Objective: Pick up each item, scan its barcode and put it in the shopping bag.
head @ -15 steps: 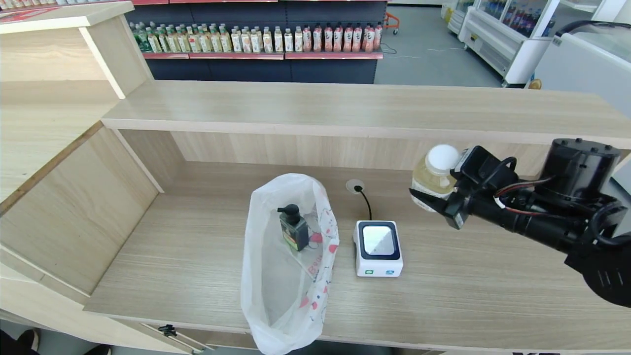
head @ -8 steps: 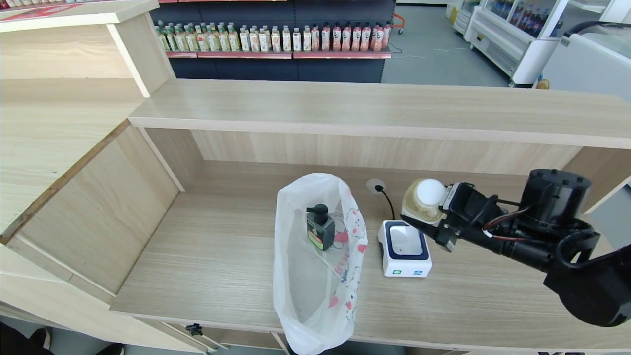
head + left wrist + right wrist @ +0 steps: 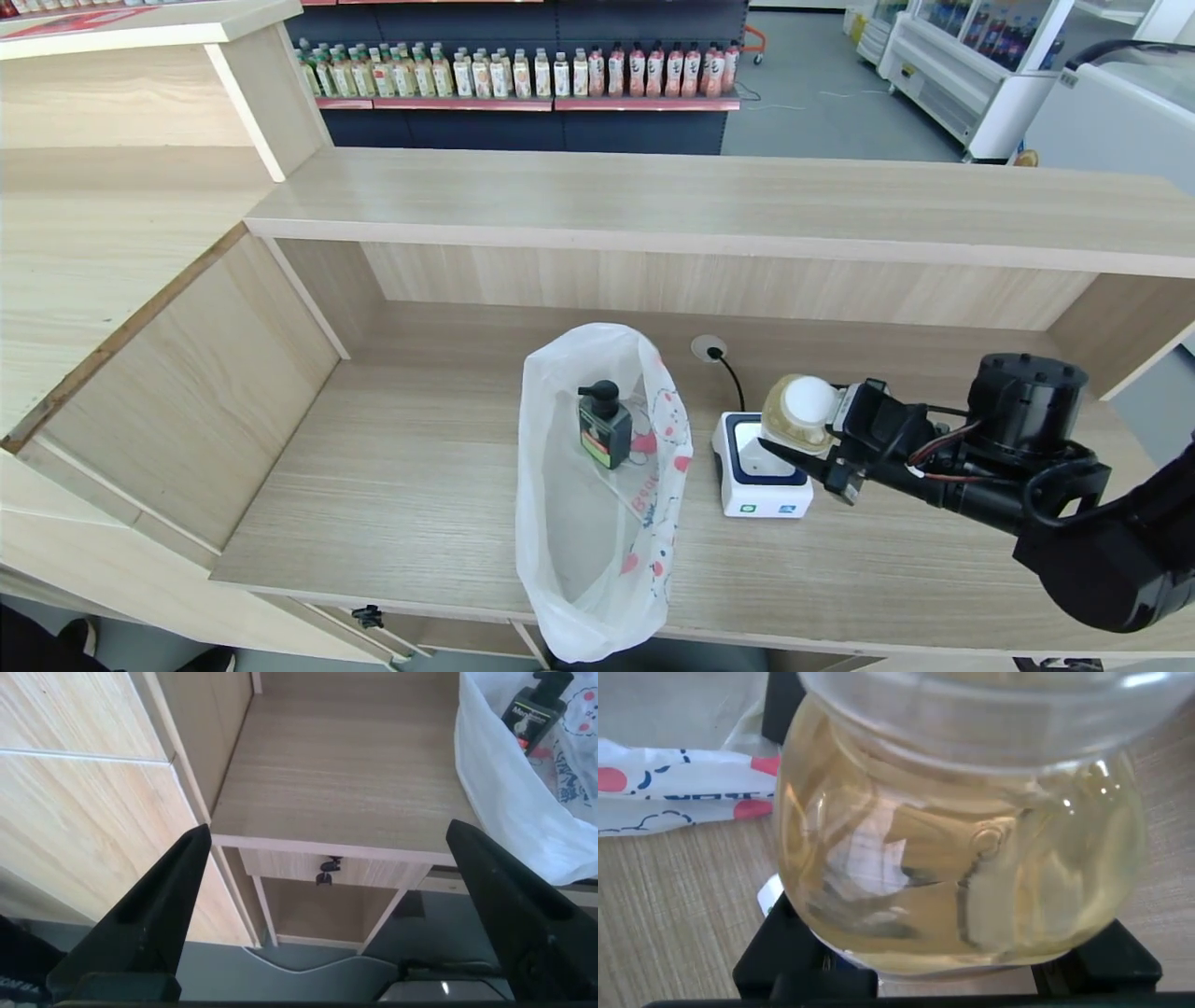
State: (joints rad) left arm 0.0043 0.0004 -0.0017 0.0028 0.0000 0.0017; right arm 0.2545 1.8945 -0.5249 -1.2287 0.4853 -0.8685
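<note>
Pump bottle (image 3: 605,432) already in shopping bag (image 3: 579,560). Right jaws clamp juice bottle (image 3: 801,411) over scanner (image 3: 766,495); bagging not yet done. Left jaws wide open, empty.

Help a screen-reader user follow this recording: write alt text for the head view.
The right gripper holds a white-capped bottle of pale yellow liquid over the barcode scanner on a wooden checkout counter. Beside the scanner stands an open white shopping bag with a dark pump bottle inside; store shelves of drinks line the background.

Wood counter (image 3: 653,201) w/ drink shelves (image 3: 523,89) behind
</note>
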